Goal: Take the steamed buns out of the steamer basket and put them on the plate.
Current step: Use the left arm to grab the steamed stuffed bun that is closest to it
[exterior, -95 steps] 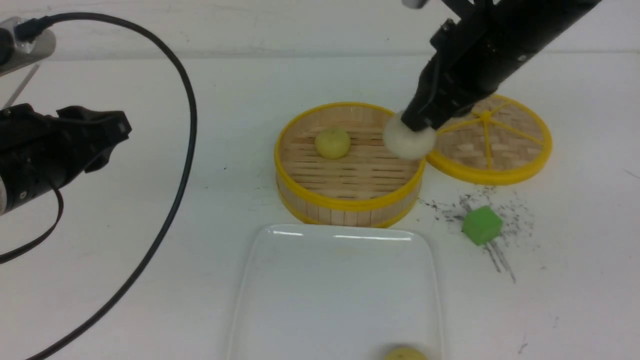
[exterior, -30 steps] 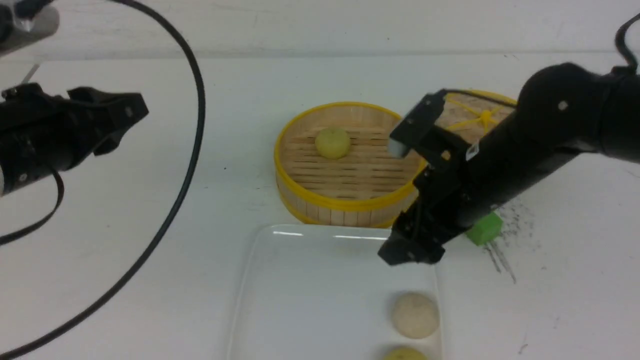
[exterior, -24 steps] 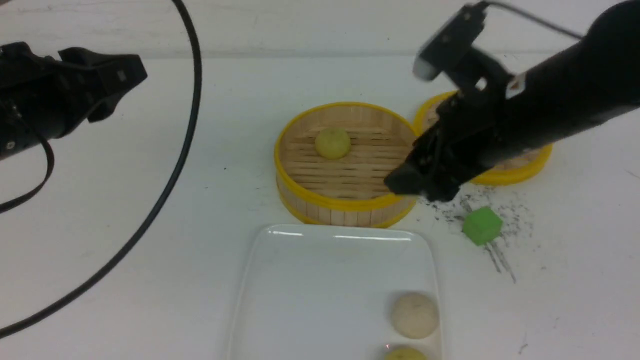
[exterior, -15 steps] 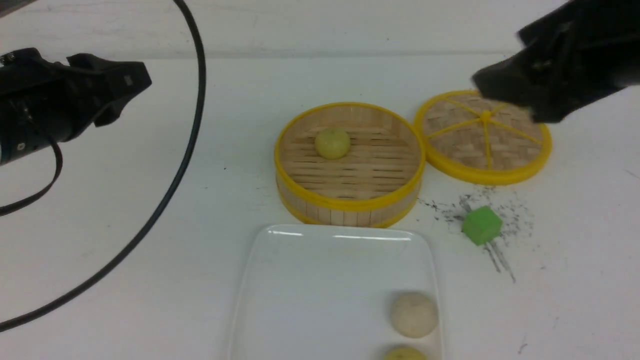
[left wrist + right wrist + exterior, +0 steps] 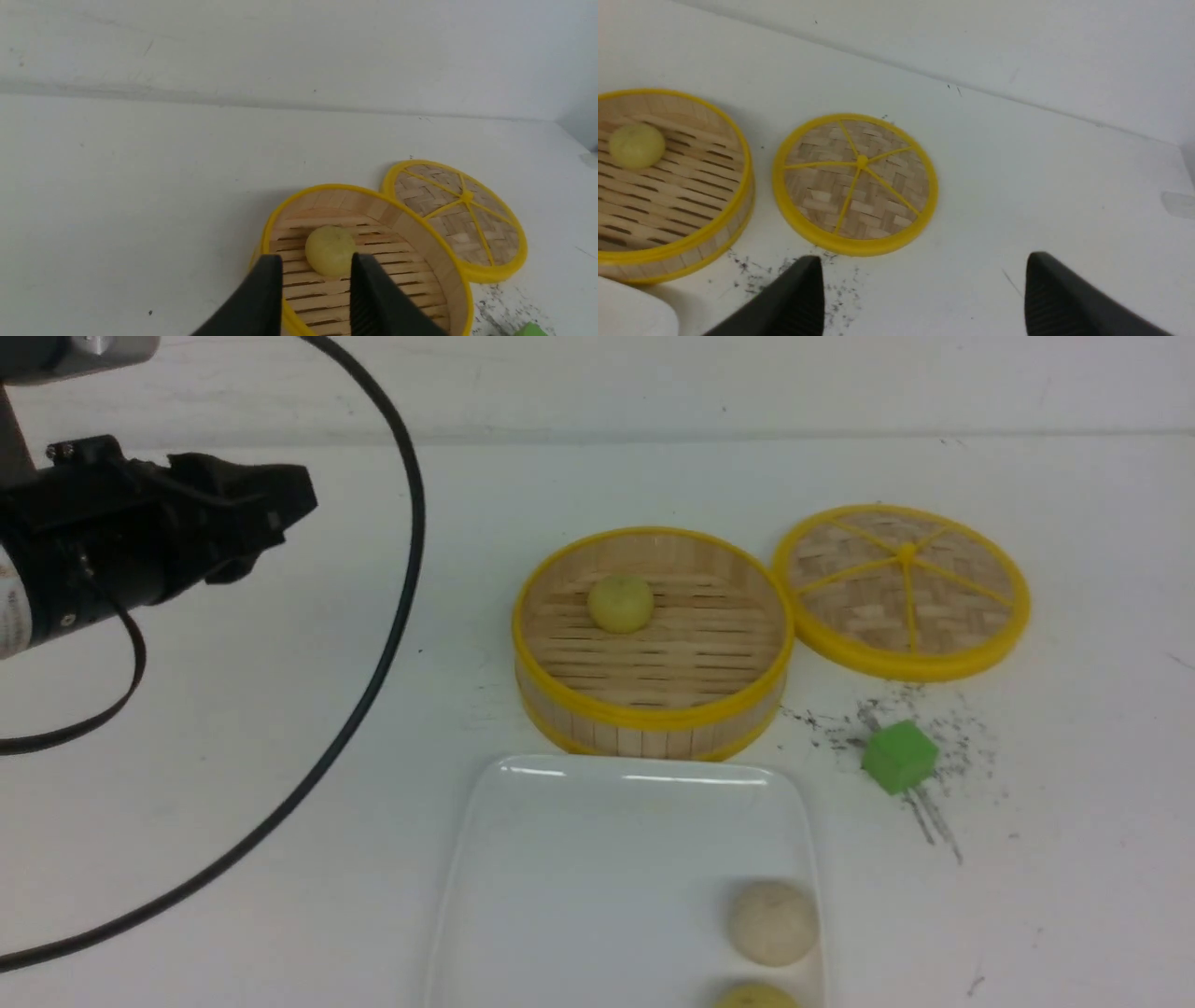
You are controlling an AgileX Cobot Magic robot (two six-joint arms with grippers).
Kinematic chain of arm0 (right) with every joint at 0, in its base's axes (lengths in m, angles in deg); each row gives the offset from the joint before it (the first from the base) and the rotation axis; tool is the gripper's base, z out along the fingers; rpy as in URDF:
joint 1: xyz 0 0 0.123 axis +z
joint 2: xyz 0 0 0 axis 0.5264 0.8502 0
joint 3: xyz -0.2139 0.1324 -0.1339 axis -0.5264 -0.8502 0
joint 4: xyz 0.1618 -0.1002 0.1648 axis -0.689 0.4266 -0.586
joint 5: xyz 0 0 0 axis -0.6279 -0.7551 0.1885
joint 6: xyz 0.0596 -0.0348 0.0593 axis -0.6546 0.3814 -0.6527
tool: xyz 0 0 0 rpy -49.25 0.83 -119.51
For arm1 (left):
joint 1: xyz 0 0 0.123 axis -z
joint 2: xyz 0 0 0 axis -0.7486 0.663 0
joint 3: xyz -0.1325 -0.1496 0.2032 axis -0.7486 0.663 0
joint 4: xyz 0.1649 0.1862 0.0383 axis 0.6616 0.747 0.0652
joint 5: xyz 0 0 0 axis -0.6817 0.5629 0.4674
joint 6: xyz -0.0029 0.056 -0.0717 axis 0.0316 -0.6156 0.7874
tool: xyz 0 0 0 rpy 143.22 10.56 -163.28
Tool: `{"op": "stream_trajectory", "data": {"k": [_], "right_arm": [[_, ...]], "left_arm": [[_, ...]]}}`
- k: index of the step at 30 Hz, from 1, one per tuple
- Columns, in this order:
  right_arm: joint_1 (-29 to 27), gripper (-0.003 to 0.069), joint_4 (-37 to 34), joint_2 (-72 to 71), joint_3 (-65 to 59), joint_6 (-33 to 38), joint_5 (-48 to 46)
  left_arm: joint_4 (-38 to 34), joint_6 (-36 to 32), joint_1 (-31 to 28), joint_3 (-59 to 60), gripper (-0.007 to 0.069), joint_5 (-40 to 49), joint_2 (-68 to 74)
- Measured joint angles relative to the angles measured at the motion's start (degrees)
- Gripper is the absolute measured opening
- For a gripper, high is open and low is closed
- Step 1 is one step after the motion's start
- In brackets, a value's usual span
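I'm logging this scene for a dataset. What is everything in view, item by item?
steamed buns: three; one pale yellow in the steamer basket, one beige and one pale yellow on the plate's right side
steamer basket: one, bamboo with yellow rims, mid-table
plate: one, white, nearer the robot than the basket
lid: one, woven bamboo with yellow spokes, flat on the table right of the basket
cube: one, green, right of the plate among dark specks
cable: one, black, looping at the left
table: one, white
left gripper: one, black, open, raised at the left
right gripper: one, black, open wide, seen only by its wrist camera
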Motion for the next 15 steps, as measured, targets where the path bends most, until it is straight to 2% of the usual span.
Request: {"op": "stream_trajectory", "data": {"k": [5, 9, 15], "right_arm": [[0.0, 0.0559, -7.1, -6.6, 0.0, 3.4, -4.6], [0.0, 0.0551, -9.3, -11.0, 0.0, 6.8, -7.5], [0.0, 0.0547, -9.9, -16.1, -0.6, 7.8, -8.7]], "left_arm": [[-1.3, -2.2, 0.0, 0.0, 0.0241, -0.6, 0.0], [-1.4, -2.3, 0.0, 0.0, 0.0241, -0.6, 0.1], [-4.3, -2.5, 0.0, 0.0, 0.0241, -3.2, 3.5]]}}
